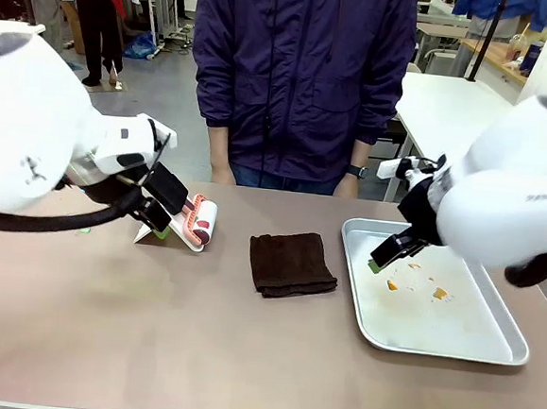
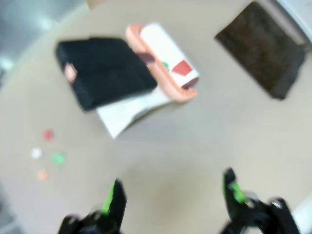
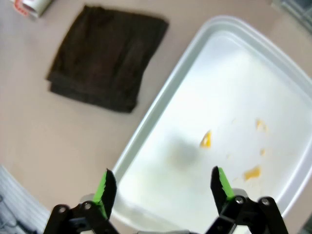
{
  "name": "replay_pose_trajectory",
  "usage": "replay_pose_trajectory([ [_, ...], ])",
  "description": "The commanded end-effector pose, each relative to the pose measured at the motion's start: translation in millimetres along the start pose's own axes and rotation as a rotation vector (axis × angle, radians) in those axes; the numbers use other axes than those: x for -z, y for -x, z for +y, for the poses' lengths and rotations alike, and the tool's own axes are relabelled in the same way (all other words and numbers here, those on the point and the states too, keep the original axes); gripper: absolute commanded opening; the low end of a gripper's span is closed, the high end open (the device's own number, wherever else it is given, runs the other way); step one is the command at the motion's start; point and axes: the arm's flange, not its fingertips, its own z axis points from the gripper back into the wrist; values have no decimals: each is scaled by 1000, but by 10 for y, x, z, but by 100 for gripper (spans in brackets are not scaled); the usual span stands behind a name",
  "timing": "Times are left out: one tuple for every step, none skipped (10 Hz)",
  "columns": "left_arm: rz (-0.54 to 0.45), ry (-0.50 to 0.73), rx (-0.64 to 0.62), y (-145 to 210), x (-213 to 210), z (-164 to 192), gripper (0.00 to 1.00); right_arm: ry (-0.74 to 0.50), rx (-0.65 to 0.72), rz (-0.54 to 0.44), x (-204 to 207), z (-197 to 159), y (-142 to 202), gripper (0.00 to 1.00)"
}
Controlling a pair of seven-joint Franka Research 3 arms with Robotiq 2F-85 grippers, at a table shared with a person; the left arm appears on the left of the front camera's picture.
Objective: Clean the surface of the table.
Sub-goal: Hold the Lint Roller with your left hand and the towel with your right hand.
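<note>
Found the table (image 1: pixel 149 337), matte taupe with a pale edge, stretched under the whole scene, with a folded dark-brown cloth (image 1: pixel 293 263) lying near its middle. Placed everything else by that cloth. Noted a white and salmon-pink item (image 1: pixel 199 222) on the tabletop left of the cloth and clear of it. Found the same item (image 2: pixel 165 63) blurred but still recognizable in the left wrist view, with a black block (image 2: pixel 105 73) beside it on the side away from the cloth (image 2: pixel 263 48). Saw the left gripper (image 1: pixel 161 218) left of the cloth, just beside that item. Saw the left gripper (image 2: pixel 173 187) in its own view spread wide above bare table (image 2: pixel 170 146), green pads (image 2: pixel 111 197) far apart, nothing held. Spotted a few small coloured scraps (image 2: pixel 57 157) on the tabletop, farther from the cloth than the item. Noted a shallow silver tray (image 1: pixel 463 328) right of the cloth, near but not touching, with orange crumbs (image 1: pixel 440 293) inside. Saw the right gripper (image 1: pixel 383 259) above the tray's side nearest the cloth. Saw the right gripper (image 3: pixel 162 178) gaping just as wide and empty over the tray (image 3: pixel 229 83) and its crumbs (image 3: pixel 205 140), with cloth (image 3: pixel 105 58) and table (image 3: pixel 44 141) off to one side. Saw a person (image 1: pixel 298 74) in a dark purple jacket standing beyond the cloth at the table's far edge.
</note>
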Motion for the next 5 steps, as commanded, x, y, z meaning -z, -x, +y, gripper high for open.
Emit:
replay_pose_trajectory([
  [104,-8,-166,-1,-496,-31,100,-116,142,29,-509,-25,122,100],
  [99,55,-200,34,-711,-26,100,-210,176,21,-658,-65,278,100],
  [47,186,-198,171,-981,132,100,-315,259,-2,-821,-171,495,100],
  [-10,299,-229,318,-1199,333,100,-409,337,-61,-967,-297,729,100],
  [-66,340,-319,518,-1360,569,100,-487,402,-129,-1100,-425,988,100],
])
